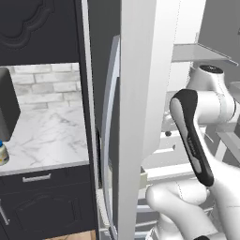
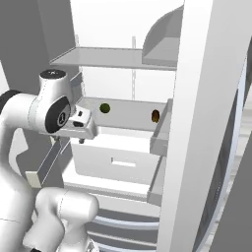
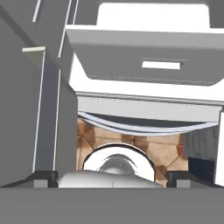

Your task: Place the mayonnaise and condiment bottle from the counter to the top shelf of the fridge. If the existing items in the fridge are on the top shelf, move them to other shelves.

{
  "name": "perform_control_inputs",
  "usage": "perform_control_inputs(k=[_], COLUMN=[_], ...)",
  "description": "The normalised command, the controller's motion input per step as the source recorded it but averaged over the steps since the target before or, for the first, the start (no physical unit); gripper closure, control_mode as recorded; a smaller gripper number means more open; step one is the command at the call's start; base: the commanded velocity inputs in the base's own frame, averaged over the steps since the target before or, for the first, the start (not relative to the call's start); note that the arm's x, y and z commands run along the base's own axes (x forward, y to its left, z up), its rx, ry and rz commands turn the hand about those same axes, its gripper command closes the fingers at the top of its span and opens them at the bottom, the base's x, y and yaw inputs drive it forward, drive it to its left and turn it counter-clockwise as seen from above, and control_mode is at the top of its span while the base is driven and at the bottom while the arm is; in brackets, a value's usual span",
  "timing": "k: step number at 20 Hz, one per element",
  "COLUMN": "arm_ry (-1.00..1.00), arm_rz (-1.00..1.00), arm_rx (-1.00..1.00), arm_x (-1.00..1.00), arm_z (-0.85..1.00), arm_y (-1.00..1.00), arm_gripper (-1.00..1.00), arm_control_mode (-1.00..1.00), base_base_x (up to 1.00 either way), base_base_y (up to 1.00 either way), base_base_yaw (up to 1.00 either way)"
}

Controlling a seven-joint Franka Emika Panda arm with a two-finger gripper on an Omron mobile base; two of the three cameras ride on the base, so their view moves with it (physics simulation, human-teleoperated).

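Open fridge (image 2: 197,123), brown oblong item (image 2: 155,116) on its second shelf (image 2: 128,112); end effector (image 3: 112,178) spread, empty.

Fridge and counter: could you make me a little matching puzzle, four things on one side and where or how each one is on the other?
Things:
1. mayonnaise
2. brown oblong thing
3. white drawer
4. gripper

Places or states:
A. below the second shelf
B. on the counter
C. jaws wide open
D. on the second shelf

Pairs: 1-B, 2-D, 3-A, 4-C
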Motion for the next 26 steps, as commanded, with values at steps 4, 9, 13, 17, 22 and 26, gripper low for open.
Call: perform_control_inputs(k=[4, 9, 13, 17, 22, 26], arm_ry=[0.0, -0.01, -0.02, 0.0, 0.0, 0.0], arm_rz=[0.0, 0.0, 0.06, 0.0, 0.0, 0.0], arm_rx=[0.0, 0.0, 0.0, 0.0, 0.0, 0.0], arm_x=[-0.66, -0.26, -0.42, 0.0, 0.0, 0.0], arm_z=[0.0, 0.0, 0.0, 0.0, 0.0, 0.0], arm_y=[-0.01, 0.0, 0.01, 0.0, 0.0, 0.0], arm_gripper=[-1.0, -1.0, -1.0, -1.0, -1.0, -1.0], arm_control_mode=[-1.0, -1.0, -1.0, 1.0, 1.0, 1.0], base_base_x=[0.0, 0.0, 0.0, -0.74, -0.75, -0.4], base_base_y=[0.0, 0.0, 0.0, 0.29, 0.81, 1.0], base_base_yaw=[0.0, 0.0, 0.0, 0.16, 0.18, 0.18])
